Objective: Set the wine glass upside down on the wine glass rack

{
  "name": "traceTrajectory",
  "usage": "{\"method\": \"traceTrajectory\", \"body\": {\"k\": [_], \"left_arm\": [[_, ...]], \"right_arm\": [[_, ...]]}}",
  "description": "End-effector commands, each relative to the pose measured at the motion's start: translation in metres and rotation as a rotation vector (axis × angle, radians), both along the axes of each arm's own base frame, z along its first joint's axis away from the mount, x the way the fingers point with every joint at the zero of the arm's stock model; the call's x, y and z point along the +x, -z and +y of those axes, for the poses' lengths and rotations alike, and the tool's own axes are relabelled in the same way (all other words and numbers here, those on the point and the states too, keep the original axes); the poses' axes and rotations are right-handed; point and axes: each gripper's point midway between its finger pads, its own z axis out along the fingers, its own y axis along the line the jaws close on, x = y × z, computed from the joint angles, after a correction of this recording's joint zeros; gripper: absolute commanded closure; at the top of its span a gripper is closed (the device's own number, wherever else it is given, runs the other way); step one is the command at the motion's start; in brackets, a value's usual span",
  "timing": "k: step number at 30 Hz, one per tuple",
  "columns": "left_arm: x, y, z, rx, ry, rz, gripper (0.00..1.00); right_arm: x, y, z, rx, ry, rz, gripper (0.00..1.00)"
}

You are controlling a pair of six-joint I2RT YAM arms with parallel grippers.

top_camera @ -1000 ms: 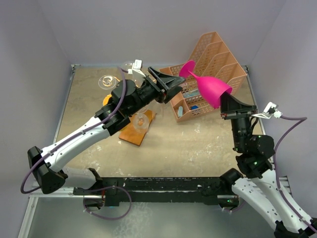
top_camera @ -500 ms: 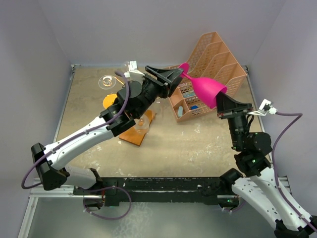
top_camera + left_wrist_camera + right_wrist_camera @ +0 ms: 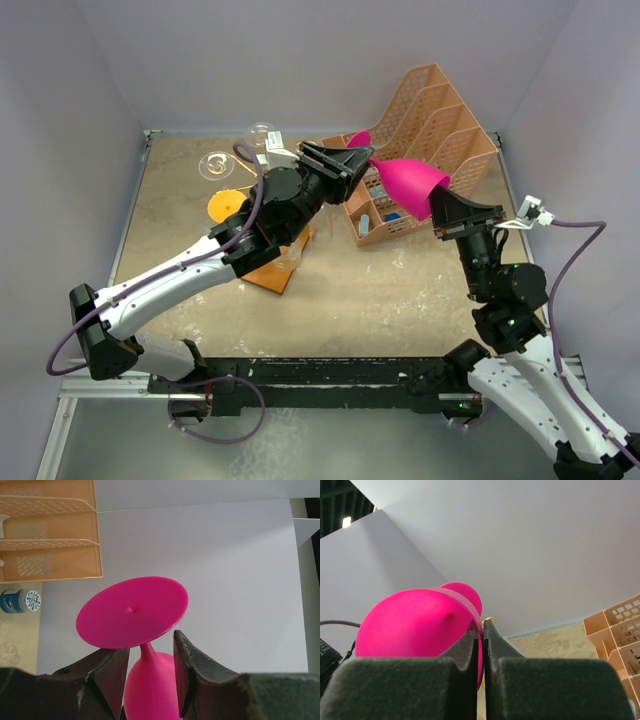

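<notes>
A pink wine glass hangs on its side in the air, foot pointing left. My right gripper is shut on the rim of its bowl, one finger inside and one outside. My left gripper is open. Its fingers straddle the thin stem just under the round foot, with a gap showing on both sides of the stem. The wine glass rack is mostly hidden under my left arm. Only its copper-brown base and a gold curl show.
A peach mesh file organiser stands at the back right, right behind the glass, with small blue bottles at its foot. An orange disc and a clear glass piece lie at the back left. Walls close in on three sides.
My left gripper has stayed near the glass's foot and its jaws have narrowed around the stem. My right gripper has carried the glass a little left and tilted it flatter.
</notes>
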Motion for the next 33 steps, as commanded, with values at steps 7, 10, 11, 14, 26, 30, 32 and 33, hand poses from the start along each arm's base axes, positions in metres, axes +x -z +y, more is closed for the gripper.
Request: {"method": "traceTrajectory", "body": {"k": [7,10,11,14,26,30,32,33], "left_arm": [[0.003,-0.033,0.005,-0.06,-0.039,-0.05,0.77],[0.003,-0.038,0.008,-0.056,-0.051,-0.067,0.86],[0.002,-0.039,0.009,-0.055,-0.054,-0.073,0.92],[0.001,-0.045,0.012,-0.05,-0.058,-0.1,1.0],[-0.013,-0.084,0.043,0.193,-0.135,-0.396,1.0],[-0.022,-0.093,0.048,0.355,-0.139,-0.56,1.0],[-0.029,-0.093,0.046,0.456,-0.117,-0.668,1.0],[-0.034,-0.091,0.043,0.516,-0.095,-0.733,1.0]], "right_arm": [[-0.024,-0.042,0.022,-0.094,-0.126,-0.171,1.0],[-0.028,-0.039,0.027,-0.124,-0.155,-0.18,1.0],[-0.03,-0.038,0.028,-0.132,-0.162,-0.184,1.0],[-0.034,-0.034,0.029,-0.15,-0.172,-0.182,1.0],[-0.035,0.019,0.002,-0.293,-0.075,0.09,0.38],[-0.05,0.016,-0.01,-0.305,-0.066,0.103,0.35],[-0.055,0.009,-0.014,-0.304,-0.06,0.09,0.34],[-0.062,-0.008,-0.017,-0.284,-0.058,0.061,0.34]]}}
